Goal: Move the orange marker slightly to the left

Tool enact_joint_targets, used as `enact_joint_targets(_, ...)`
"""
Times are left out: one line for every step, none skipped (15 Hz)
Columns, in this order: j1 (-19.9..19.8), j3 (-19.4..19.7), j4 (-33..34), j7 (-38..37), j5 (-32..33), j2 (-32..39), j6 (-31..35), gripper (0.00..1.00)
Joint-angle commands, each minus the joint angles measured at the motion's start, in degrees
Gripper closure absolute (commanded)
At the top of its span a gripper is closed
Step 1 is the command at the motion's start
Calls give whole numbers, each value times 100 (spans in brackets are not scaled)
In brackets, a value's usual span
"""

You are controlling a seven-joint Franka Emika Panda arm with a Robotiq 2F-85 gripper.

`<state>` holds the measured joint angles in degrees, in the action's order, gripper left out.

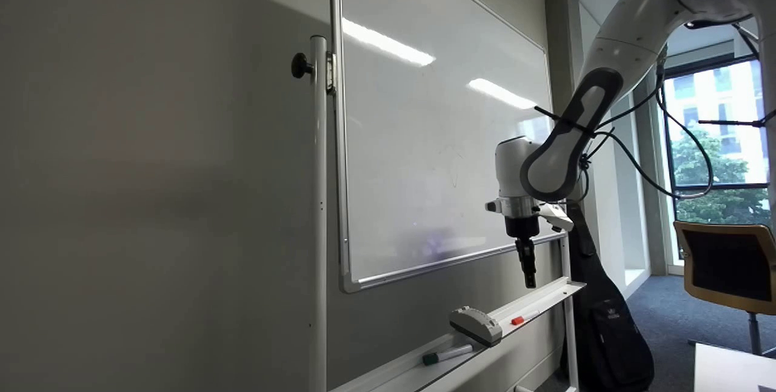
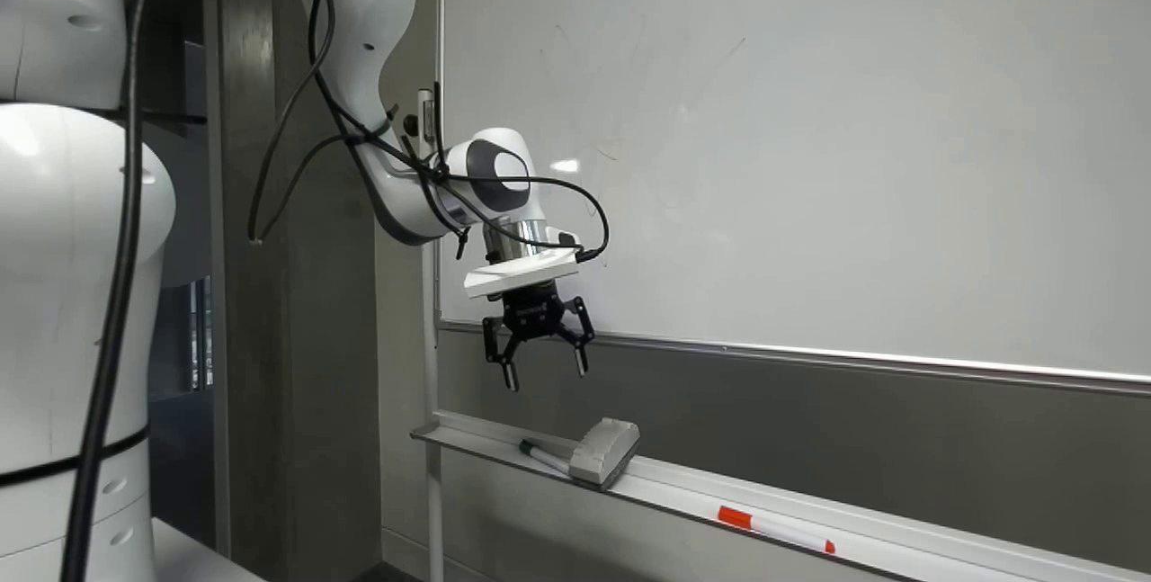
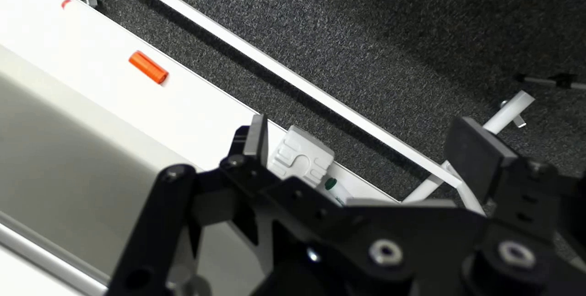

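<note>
The orange marker has an orange-red cap and a whitish barrel with a red end. It lies lengthwise on the white tray below the whiteboard, in both exterior views (image 1: 520,320) (image 2: 775,529). In the wrist view its orange cap (image 3: 149,67) shows at the upper left, outside the jaws; its pale barrel blends into the tray. My gripper (image 2: 547,379) points down with fingers wide apart and nothing between them. It hangs above the tray, and its fingers also show in an exterior view (image 1: 530,283) and in the wrist view (image 3: 366,147).
A whitish-grey eraser block (image 2: 604,453) sits on the tray (image 2: 899,539) between the orange marker and a green-capped marker (image 2: 546,460). The whiteboard's lower frame (image 2: 809,355) runs above the tray. A white frame bar (image 3: 284,72) and dark carpet (image 3: 366,35) lie below.
</note>
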<state>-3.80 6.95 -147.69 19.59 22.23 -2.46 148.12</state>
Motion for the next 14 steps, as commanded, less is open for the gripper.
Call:
enact_joint_targets(-87,-50,76,-40,203,127,-33,0)
enact_joint_targets(-128,-5,150,15,219,264,8,0)
enact_joint_targets(-194,76,236,268,182,436,-43,0)
enact_joint_targets(-283,160,296,205,322,571,43,0)
enact_joint_targets(-419,289,417,231,371,752,20,0)
enact_joint_targets(-522,386,503,283,414,902,72,0)
enact_joint_targets(-670,493,620,667,211,1072,107,0)
enact_joint_targets(-825,545,685,1130,-20,1206,258,0)
enact_joint_targets(-961,523,700,1708,-145,1290,390,0)
enact_joint_targets(-1098,503,770,2119,-218,1364,418,0)
enact_joint_targets(-1251,489,865,2547,-336,1401,387,0)
enact_joint_targets(-1377,478,961,2884,-460,1465,342,0)
enact_joint_targets(-1429,471,1042,2830,-689,1502,331,0)
enact_joint_targets(-1506,396,1167,2582,-1316,1569,211,0)
